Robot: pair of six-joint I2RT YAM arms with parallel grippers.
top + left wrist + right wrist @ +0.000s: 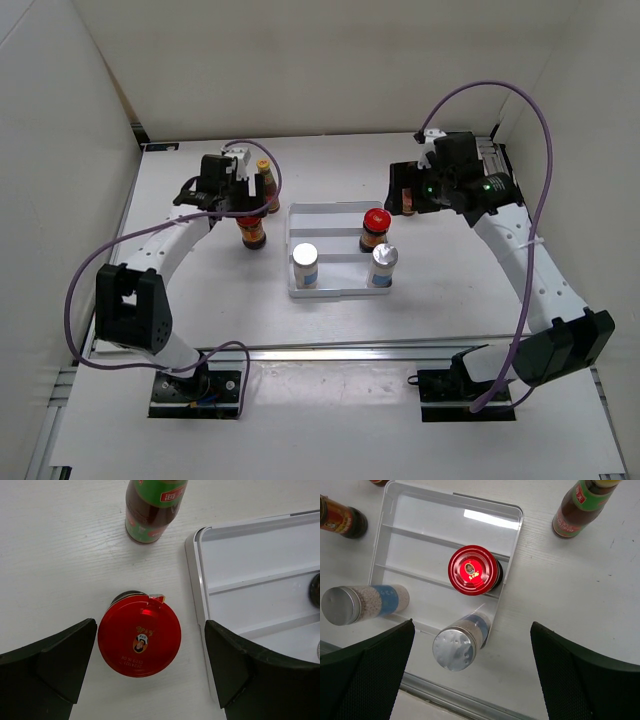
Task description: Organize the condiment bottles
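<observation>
A white rectangular tray point(335, 218) lies flat on a white, wood-grained table point(200, 300). Two raised ridges point(260, 578) run the length of the tray's floor, splitting it into three long lanes. Beyond the tray and out to either side of it, plain white walls point(320, 70) enclose the table. Nearer than the tray, a silver metal rail point(350, 353) runs along the table's edge.

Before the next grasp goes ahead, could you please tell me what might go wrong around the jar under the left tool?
The left tool hangs open over the red-lidded jar, and one finger overlaps the tray rim; descending, it may strike and shove the tray. The slim dark bottle stands close by and could be knocked over during the lift.
</observation>
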